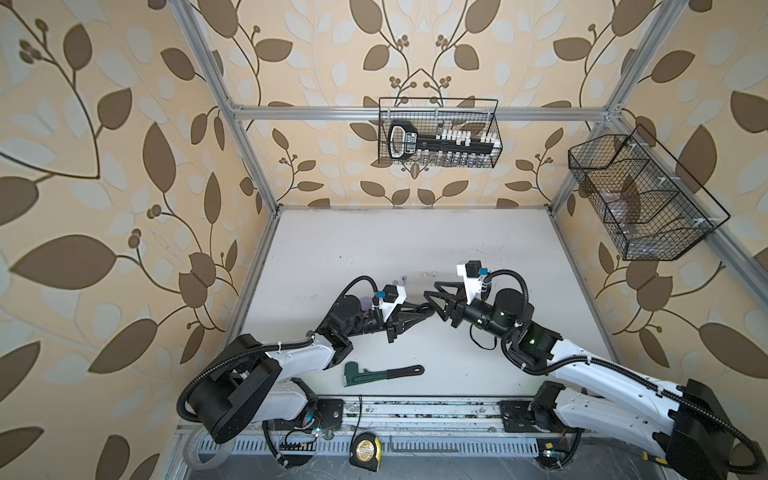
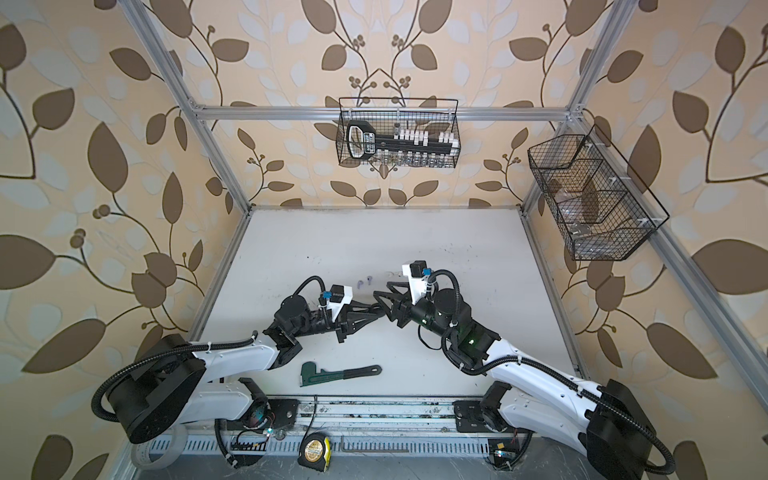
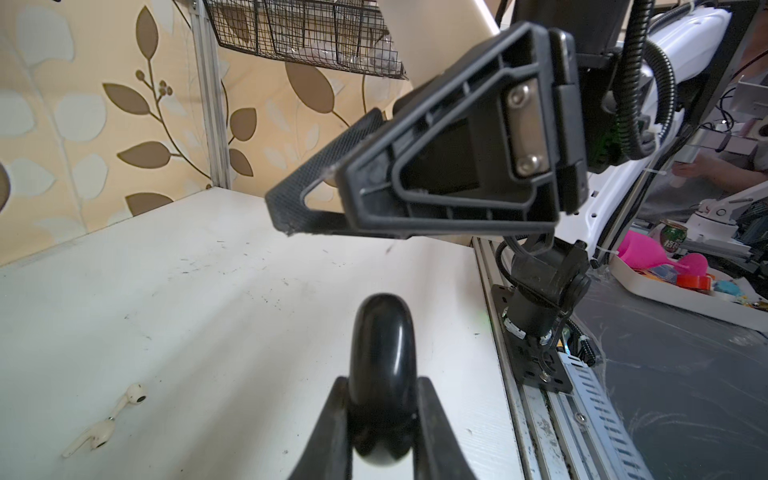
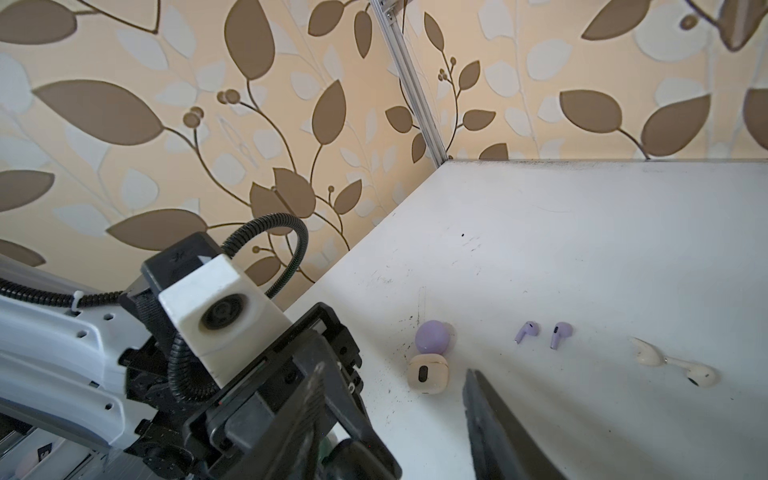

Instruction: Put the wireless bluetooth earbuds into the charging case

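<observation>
Both top views show a white tabletop (image 1: 374,249) where two robot arms meet near the middle. On it, the left pincer (image 3: 382,380) is clamped on a glossy black charging case (image 3: 382,332), apparently closed. Just beside it hovers the right pincer (image 1: 429,289), jaws apart and empty. Near the left arm, a lilac case (image 4: 432,336) touches a cream case (image 4: 428,372). Lilac earbuds (image 4: 527,331) and white earbuds (image 4: 648,356) lie loose nearby; no black earbuds are visible. Risk: prying the slick, rounded case could twist it from the grip, or an arm could sweep the tiny buds away
</observation>
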